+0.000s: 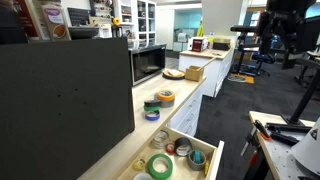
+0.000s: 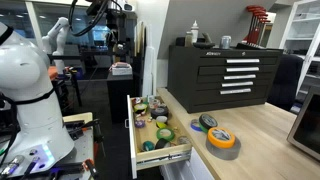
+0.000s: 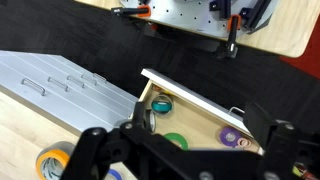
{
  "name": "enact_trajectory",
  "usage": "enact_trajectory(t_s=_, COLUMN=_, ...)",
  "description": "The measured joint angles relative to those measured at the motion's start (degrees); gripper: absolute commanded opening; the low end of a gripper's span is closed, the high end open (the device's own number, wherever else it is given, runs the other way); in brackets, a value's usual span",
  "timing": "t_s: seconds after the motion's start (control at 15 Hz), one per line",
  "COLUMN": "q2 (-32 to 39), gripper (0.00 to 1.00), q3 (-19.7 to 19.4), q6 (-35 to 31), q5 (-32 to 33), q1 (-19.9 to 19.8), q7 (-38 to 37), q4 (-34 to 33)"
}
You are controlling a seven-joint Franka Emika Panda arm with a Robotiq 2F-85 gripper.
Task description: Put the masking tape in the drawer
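Observation:
The masking tape [image 1: 165, 97] is a tan-orange ring lying flat on a grey tape roll on the light wood counter, beside the open drawer; it also shows in an exterior view [image 2: 222, 138] and at the lower left of the wrist view [image 3: 52, 162]. The drawer [image 1: 205, 160] is pulled out, with a white front panel and wood sides [image 2: 165, 155], and holds several small rolls. In the wrist view my gripper [image 3: 199, 118] hangs high above the drawer [image 3: 190, 93]. Its fingers are wide apart with nothing between them. The tape lies off to the side of the left finger.
A green roll [image 3: 175, 140], a teal roll [image 3: 161, 103] and a purple roll [image 3: 229, 138] lie in the drawer. Green [image 1: 152, 104] and blue [image 1: 152, 115] rolls sit by the masking tape. A microwave [image 1: 148, 63] stands further along the counter. A black tool chest [image 2: 225, 75] stands behind it.

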State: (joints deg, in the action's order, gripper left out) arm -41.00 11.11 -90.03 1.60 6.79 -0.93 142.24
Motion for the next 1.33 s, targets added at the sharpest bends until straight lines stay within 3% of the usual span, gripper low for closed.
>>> enact_trajectory(t_s=0.8, q2=0.4, gripper=1.00, q3=0.0, q6=-2.9, q5=0.7, q1=-0.1, q7=-2.8, q4=0.4)
enact_trajectory(t_s=1.33, q2=6.1, gripper=1.00, q3=-0.7, q6=-19.9, q5=1.2, q1=-4.2, q7=-10.9, q4=3.1)
